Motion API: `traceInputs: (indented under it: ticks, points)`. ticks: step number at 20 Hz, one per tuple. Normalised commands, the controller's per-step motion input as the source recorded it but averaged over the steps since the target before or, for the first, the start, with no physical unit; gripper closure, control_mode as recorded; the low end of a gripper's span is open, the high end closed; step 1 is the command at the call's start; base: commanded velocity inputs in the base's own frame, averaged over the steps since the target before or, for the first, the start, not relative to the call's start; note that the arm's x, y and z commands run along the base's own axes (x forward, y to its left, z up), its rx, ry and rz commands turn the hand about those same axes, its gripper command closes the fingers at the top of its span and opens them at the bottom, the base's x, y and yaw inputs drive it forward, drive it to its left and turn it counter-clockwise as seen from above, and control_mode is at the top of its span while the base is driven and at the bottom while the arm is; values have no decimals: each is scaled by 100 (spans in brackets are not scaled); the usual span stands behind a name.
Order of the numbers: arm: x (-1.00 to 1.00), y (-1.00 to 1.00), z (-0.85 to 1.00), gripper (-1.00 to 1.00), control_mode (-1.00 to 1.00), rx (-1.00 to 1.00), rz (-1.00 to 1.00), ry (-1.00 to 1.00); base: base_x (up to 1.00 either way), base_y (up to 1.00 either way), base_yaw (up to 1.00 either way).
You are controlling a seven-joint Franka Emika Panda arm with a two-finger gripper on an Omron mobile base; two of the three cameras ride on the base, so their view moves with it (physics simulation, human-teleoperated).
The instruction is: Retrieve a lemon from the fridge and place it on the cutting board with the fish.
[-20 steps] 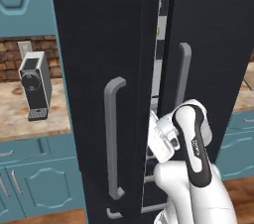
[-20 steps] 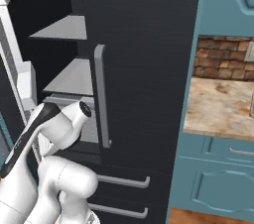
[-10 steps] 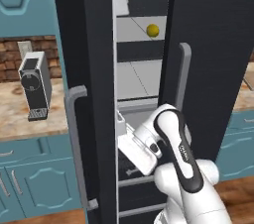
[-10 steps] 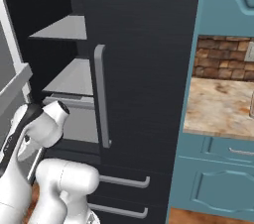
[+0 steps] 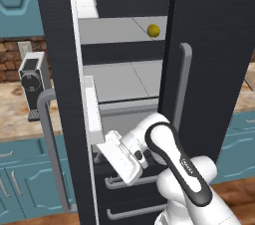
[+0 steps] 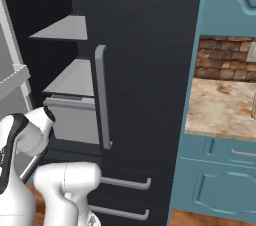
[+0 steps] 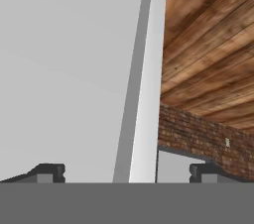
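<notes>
Our gripper [image 7: 126,171] is spread wide and empty against the inner edge of the left fridge [image 5: 214,45] door. The lemon [image 5: 153,30] sits near the right edge of the upper shelf. We should swing the door wider, then reach up.

**A home kitchen**

A tall black fridge [image 5: 209,45] with grey bar handles stands between teal cabinets [image 6: 225,180] with panelled doors and drawers. A marbled beige countertop [image 6: 220,107] runs beside it under a brick backsplash [image 6: 225,57]. A grey coffee machine [image 5: 34,82] sits on the countertop at the left, and the floor [image 6: 200,218] is brown wood.
</notes>
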Motion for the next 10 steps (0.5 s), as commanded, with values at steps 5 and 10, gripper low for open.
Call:
traceInputs:
  ticks: [5,10]
  points:
    - [3,-84,-4,-100,-100,21,-36,0,0,0,0]
    - [29,-95,-15,-100,-100,0,5,-38,0,0,0]
